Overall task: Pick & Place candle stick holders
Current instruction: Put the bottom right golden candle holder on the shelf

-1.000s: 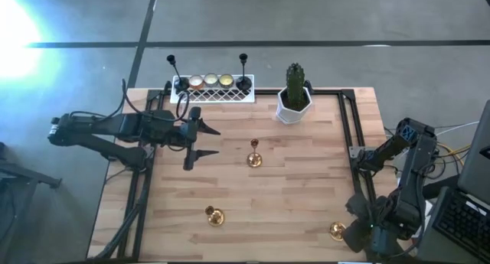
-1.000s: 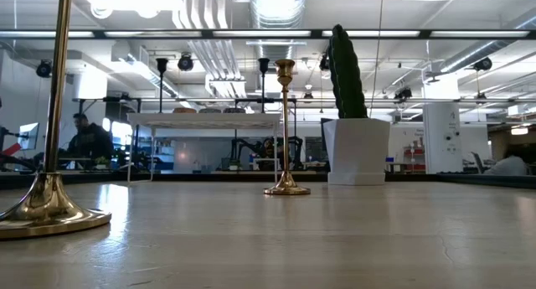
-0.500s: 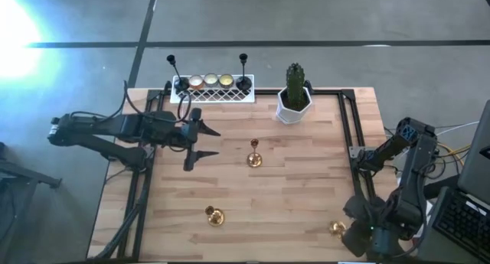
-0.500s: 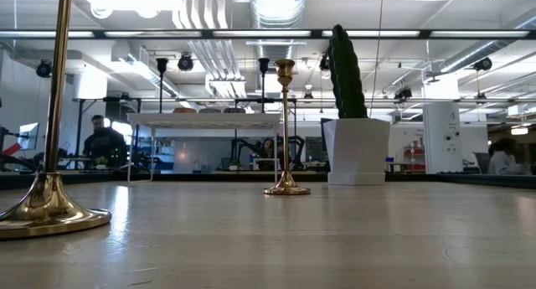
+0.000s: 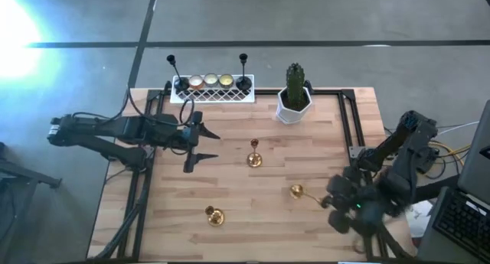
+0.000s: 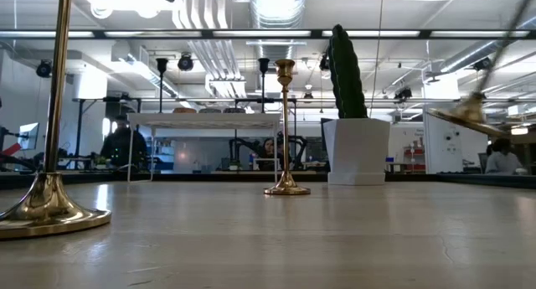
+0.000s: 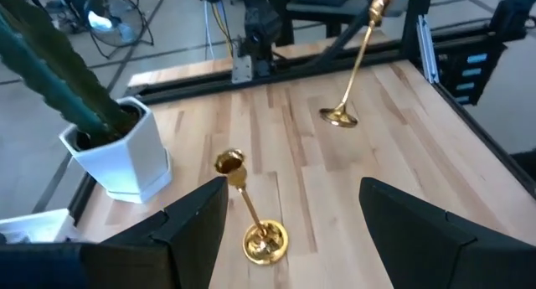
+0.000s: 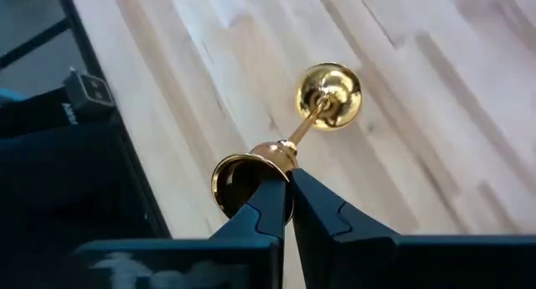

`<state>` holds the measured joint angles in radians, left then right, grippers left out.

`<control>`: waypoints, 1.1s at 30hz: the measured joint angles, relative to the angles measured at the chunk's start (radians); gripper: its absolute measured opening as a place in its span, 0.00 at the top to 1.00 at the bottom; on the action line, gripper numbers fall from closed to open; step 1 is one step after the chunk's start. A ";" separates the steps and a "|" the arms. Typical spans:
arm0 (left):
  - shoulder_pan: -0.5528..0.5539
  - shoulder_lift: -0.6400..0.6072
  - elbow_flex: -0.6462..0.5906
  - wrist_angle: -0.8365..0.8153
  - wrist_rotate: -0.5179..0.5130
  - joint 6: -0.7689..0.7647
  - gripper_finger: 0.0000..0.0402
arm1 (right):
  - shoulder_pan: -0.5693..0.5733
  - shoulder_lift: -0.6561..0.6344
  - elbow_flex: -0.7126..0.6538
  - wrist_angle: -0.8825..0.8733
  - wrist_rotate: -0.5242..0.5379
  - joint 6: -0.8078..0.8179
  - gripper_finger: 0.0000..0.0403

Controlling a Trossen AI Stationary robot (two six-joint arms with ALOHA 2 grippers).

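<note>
My right gripper [image 5: 323, 198] is shut on a gold stemmed candle stick holder [image 5: 297, 191], which hangs tilted over the table's near right part. A second gold holder [image 5: 254, 158] stands upright on its round base at mid-table. My left gripper [image 5: 196, 145] stands open above the table just left of it, touching nothing. A third gold holder [image 5: 213, 216] stands near the front edge. Two black stemmed holders [image 5: 243, 61] and three low cups [image 5: 210, 81] sit at the white lattice tray [image 5: 214, 94] at the far edge. My right gripper pinches the gold holder's top end, right at the candle cup [image 8: 266, 155], between its two fingertips [image 8: 322, 207]. The fingers slant down from the table's near right side. The holder is lifted clear and tilted, its round base [image 7: 339, 117] pointing down toward the table's left.
A white pot with a green cactus [image 5: 294, 96] stands at the far right, next to the tray. Black rails [image 5: 354, 134] run along the table's right and left sides. People show in the room beyond the table in the low view.
My right gripper has shut on the gold holder that stood at the near right corner, then risen and swung toward the table's middle while its wrist rolled. The holder has left the table and tipped from upright to slanting.
</note>
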<state>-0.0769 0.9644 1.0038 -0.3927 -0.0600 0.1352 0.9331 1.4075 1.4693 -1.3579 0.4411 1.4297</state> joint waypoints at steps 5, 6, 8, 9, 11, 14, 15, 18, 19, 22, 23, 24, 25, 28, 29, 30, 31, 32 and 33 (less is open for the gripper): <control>0.000 0.007 -0.014 0.001 0.094 0.002 0.31 | -0.177 -0.064 0.000 0.161 -0.080 -0.327 0.98; -0.001 0.007 -0.014 0.001 0.118 0.007 0.32 | -0.216 -0.075 0.000 0.200 -0.105 -0.393 0.98; -0.001 0.008 -0.014 0.000 0.158 0.018 0.32 | -0.295 -0.091 0.000 0.268 -0.166 -0.519 0.98; -0.001 0.009 -0.014 0.000 0.172 0.023 0.32 | -0.335 -0.096 0.000 0.296 -0.198 -0.573 0.98; -0.001 0.008 -0.014 0.000 0.182 0.035 0.32 | -0.415 -0.099 0.000 0.338 -0.267 -0.669 0.98; -0.001 0.008 -0.014 0.000 0.197 0.048 0.32 | -0.529 -0.080 0.000 0.374 -0.382 -0.801 0.98; -0.001 0.008 -0.014 0.000 0.207 0.048 0.32 | -0.564 -0.068 0.000 0.386 -0.419 -0.845 0.98; -0.001 0.008 -0.013 -0.002 0.220 0.039 0.32 | -0.661 -0.024 0.005 0.425 -0.531 -0.978 0.98; -0.001 0.008 -0.013 -0.003 0.221 0.031 0.32 | -0.689 -0.006 0.017 0.431 -0.561 -1.018 0.98; -0.001 0.008 -0.013 -0.004 0.231 0.010 0.32 | -0.753 0.052 0.068 0.430 -0.604 -1.132 0.98; -0.001 0.011 -0.014 -0.001 0.233 0.004 0.32 | -0.768 0.072 0.094 0.430 -0.613 -1.168 0.98; -0.001 0.013 -0.017 0.007 0.234 0.000 0.32 | -0.780 0.091 0.119 0.433 -0.623 -1.202 0.98; 0.000 0.017 -0.023 0.019 0.235 -0.004 0.32 | -0.790 0.112 0.147 0.432 -0.632 -1.235 0.98; 0.000 0.047 -0.029 0.039 0.235 -0.015 0.32 | -0.807 0.172 0.235 0.409 -0.664 -1.309 0.98; 0.000 0.061 -0.027 0.039 0.238 -0.023 0.32 | -0.811 0.196 0.267 0.388 -0.665 -1.329 0.98; 0.001 0.080 -0.023 0.038 0.247 -0.025 0.32 | -0.814 0.218 0.299 0.366 -0.663 -1.346 0.98; 0.001 0.098 -0.017 0.043 0.257 -0.025 0.32 | -0.818 0.238 0.331 0.345 -0.663 -1.359 0.98; 0.001 0.119 -0.011 0.047 0.262 -0.025 0.32 | -0.819 0.260 0.361 0.330 -0.663 -1.374 0.98; 0.001 0.139 -0.004 0.051 0.269 -0.024 0.32 | -0.822 0.283 0.393 0.315 -0.660 -1.388 0.98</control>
<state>-0.0761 1.1035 0.9995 -0.3418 0.2087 0.1110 0.1115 1.6904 1.8626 -1.0425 -0.2189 0.0420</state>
